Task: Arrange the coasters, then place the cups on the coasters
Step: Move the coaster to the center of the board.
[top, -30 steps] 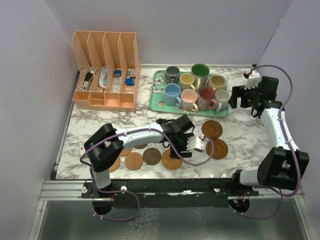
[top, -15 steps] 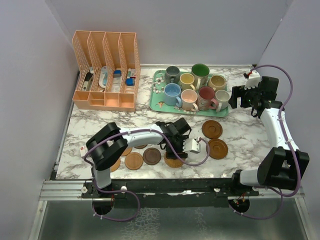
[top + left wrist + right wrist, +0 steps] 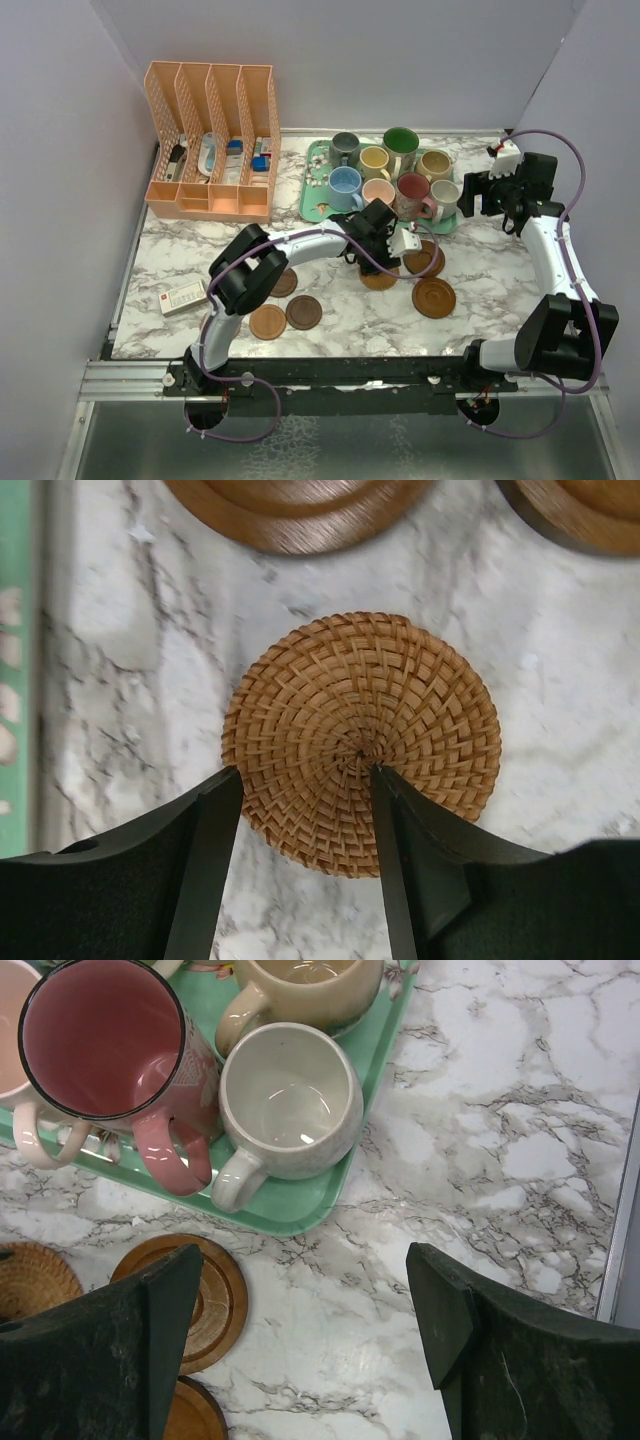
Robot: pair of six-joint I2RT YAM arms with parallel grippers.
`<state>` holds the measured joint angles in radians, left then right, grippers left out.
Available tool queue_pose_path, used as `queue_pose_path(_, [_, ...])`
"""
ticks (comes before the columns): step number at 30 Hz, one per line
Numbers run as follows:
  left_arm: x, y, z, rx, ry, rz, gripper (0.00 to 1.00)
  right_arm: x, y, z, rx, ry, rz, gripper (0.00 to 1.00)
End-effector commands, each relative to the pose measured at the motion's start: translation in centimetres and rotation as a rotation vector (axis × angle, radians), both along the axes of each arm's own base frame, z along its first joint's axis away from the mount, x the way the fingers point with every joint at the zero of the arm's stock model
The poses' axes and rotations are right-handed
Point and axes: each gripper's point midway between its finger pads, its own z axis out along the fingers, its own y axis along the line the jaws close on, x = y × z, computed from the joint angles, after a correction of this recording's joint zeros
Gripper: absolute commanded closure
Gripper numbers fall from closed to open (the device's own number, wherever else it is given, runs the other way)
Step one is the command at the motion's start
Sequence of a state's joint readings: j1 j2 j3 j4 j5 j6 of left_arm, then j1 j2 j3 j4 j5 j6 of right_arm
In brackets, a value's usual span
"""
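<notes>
Left arm is now reaching out across the white marble table (image 3: 470, 275), well forward of where it was hovering a second ago over the near row of discs. The round woven rattan coaster (image 3: 360, 710) has come with it. It is now lying flat on the table just in front of the teal floral tray (image 3: 318, 205), beside the two dark grooved wooden coasters (image 3: 424, 258). Left gripper (image 3: 305, 780) is pointing down on it at a slant, with the fingers (image 3: 205, 850) standing about half apart. One is sitting at the disc's edge and the other over its centre, so they are not clasping across it. Whether the tips are pressing on it, I cannot tell. Three brown discs (image 3: 268, 321) are waiting in the near row. Right gripper (image 3: 305, 1300) is hanging by the tray's corner, fingers spread wide with nothing between them. The eight small ceramic mugs (image 3: 412, 188) are all sitting on the tray. Judgement: the arranging is partway along, and a row is forming beside the tray.
</notes>
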<state>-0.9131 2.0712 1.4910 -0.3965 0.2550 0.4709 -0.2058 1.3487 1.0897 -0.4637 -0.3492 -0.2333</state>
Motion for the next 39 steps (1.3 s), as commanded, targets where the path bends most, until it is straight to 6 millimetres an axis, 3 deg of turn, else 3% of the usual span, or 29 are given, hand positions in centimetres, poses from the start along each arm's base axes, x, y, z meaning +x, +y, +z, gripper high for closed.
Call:
queue_pose_path(1, [3.3, 0.9, -3.6, 0.079, -0.045, 0.123, 0.44, -0.1, -0.1, -0.7, -0.004, 0.02, 0.006, 0.16])
queue_pose_path(8, [5.5, 0.7, -3.2, 0.065, -0.067, 0.184, 0.44, -0.1, -0.1, -0.6, -0.005, 0.016, 0.007, 0.16])
queue_pose_path(22, [4.1, 3.2, -3.8, 0.122, -0.062, 0.148, 0.44, -0.1, 0.0, -0.5, -0.002, 0.015, 0.01, 0.16])
queue_pose_path(39, [4.3, 3.8, -3.3, 0.127, -0.074, 0.155, 0.45, -0.1, 0.0, -0.7, -0.001, 0.019, 0.012, 0.16])
